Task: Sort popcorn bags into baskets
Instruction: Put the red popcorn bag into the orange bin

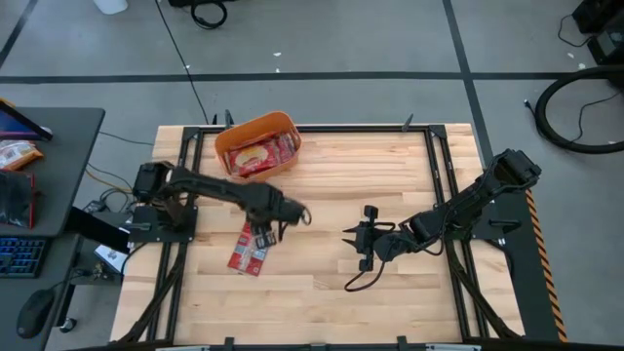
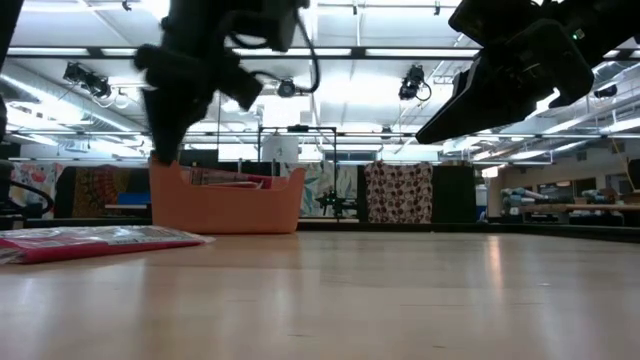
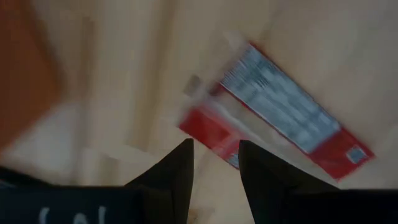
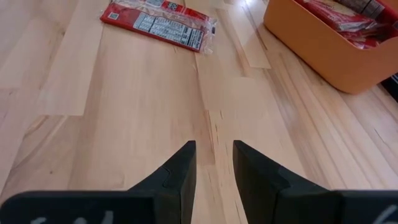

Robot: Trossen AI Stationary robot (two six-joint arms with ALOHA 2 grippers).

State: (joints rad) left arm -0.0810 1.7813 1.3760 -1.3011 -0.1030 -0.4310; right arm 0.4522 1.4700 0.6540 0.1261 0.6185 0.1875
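One red popcorn bag lies flat on the wooden table, printed side up, and also shows in the low view and the right wrist view. The orange basket stands near the table's far edge, with several red bags lying inside. My left gripper hovers above the loose bag's far end, pointing down, open with a narrow gap; the low view shows it clear of the table. My right gripper waits at mid-table, open, pointing toward the table's left.
The basket wall stands beyond and to the far side of the loose bag. Bare wood stretches between the two grippers and along the near edge. A desk with a keyboard sits off the table's left side.
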